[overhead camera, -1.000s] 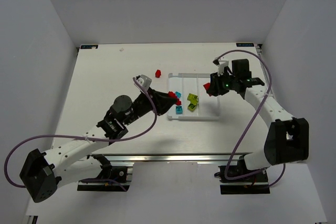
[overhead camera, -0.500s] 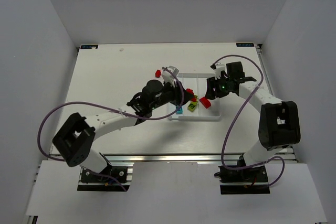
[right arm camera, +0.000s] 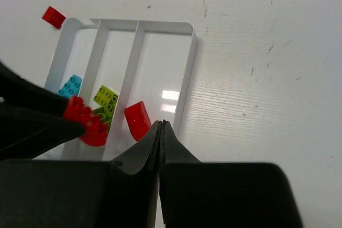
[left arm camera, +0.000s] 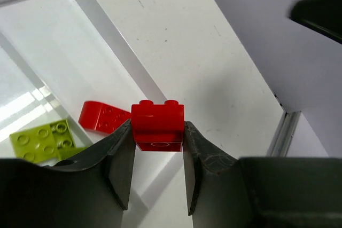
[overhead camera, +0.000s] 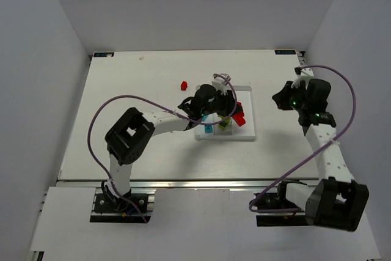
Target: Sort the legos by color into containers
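The white tray (overhead camera: 243, 138) has three long compartments. My left gripper (overhead camera: 230, 110) is shut on a red brick (left arm camera: 157, 124) and holds it just above the tray's right compartment. A second red brick (right arm camera: 138, 119) lies in that compartment. Lime bricks (right arm camera: 106, 97) lie in the middle compartment and a cyan brick (right arm camera: 70, 85) in the left one. Another red brick (overhead camera: 183, 84) lies on the table left of the tray. My right gripper (overhead camera: 279, 99) is shut and empty, off to the right of the tray; its tips (right arm camera: 161, 126) show in the right wrist view.
The left arm lies across the table from the near left up to the tray. The table's right edge runs close behind the right gripper. The tray's raised rim (right arm camera: 144, 23) and ridges (left arm camera: 115, 36) stand above the table.
My left gripper swung right over the tray with its red brick. My right gripper let its red brick go into the right compartment, shut, and pulled back to the right.
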{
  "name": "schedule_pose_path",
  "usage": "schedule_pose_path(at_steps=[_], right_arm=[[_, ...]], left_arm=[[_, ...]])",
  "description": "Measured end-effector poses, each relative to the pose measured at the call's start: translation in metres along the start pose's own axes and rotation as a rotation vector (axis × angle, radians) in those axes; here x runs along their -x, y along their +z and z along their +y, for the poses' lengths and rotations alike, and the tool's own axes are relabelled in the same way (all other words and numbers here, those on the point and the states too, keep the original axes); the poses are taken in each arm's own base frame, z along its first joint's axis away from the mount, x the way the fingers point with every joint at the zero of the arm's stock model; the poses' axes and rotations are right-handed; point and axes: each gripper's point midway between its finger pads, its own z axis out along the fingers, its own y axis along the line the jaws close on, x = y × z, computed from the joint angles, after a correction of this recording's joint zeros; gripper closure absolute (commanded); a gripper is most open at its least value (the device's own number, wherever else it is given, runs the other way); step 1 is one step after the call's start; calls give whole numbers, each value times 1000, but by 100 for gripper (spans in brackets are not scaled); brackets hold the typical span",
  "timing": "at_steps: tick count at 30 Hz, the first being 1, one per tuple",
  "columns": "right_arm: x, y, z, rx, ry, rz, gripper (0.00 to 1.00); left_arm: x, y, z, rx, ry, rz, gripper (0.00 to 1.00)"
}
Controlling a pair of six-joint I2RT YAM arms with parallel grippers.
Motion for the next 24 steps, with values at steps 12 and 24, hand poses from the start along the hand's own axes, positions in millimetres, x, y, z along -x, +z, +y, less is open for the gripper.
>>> schedule_pose_path(at_steps=[12, 24], right_arm=[[-2, -26, 2, 101, 50, -85, 96], [-12, -41, 36, 345, -63, -109, 100]], left_arm=[[-26, 58, 20, 49, -34, 118, 26], [23, 25, 60, 269, -46, 72, 96]])
